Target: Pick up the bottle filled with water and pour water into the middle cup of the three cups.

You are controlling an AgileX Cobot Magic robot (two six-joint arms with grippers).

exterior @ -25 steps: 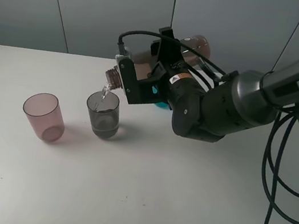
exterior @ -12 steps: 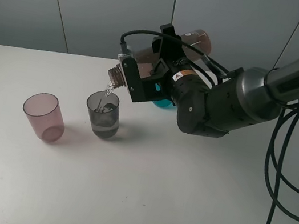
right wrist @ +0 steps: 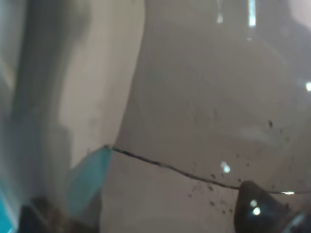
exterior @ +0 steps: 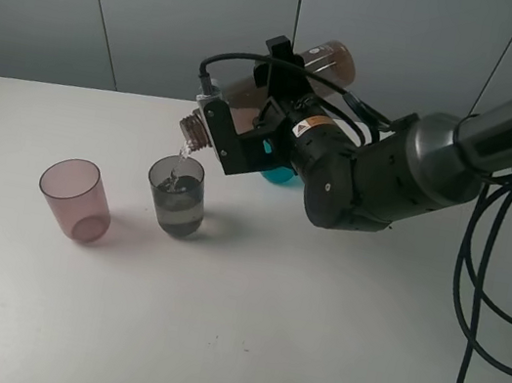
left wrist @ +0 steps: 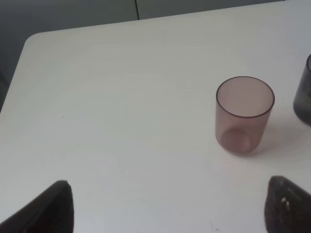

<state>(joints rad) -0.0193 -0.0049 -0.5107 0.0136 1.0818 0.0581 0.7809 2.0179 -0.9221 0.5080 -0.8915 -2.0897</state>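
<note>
R gripper [exterior: 257,105] is closed on the bottle [exterior: 330,64], clamping it at mid-body. The bottle is held clear of the table [exterior: 242,328] and tipped past horizontal, w/ base high and neck low, pointing toward the L side of the exterior view. The neck opening sits just above the rim of the middle cup [exterior: 176,197]. A thin water stream runs from the mouth into that cup, which stands upright w/ liquid in its lower part. Pink cup [exterior: 76,199] stands upright to the L of the middle cup, near but not touching. Teal cup [exterior: 281,175] is mostly hidden behind the R gripper; only a small part shows. R wrist view is filled by the bottle at close range and blurred, so finger detail is not readable there. L gripper [left wrist: 170,211] is open and holds nothing. Its fingertips [left wrist: 54,209] are spread wide above bare table, w/ the pink cup ahead of them.
</note>
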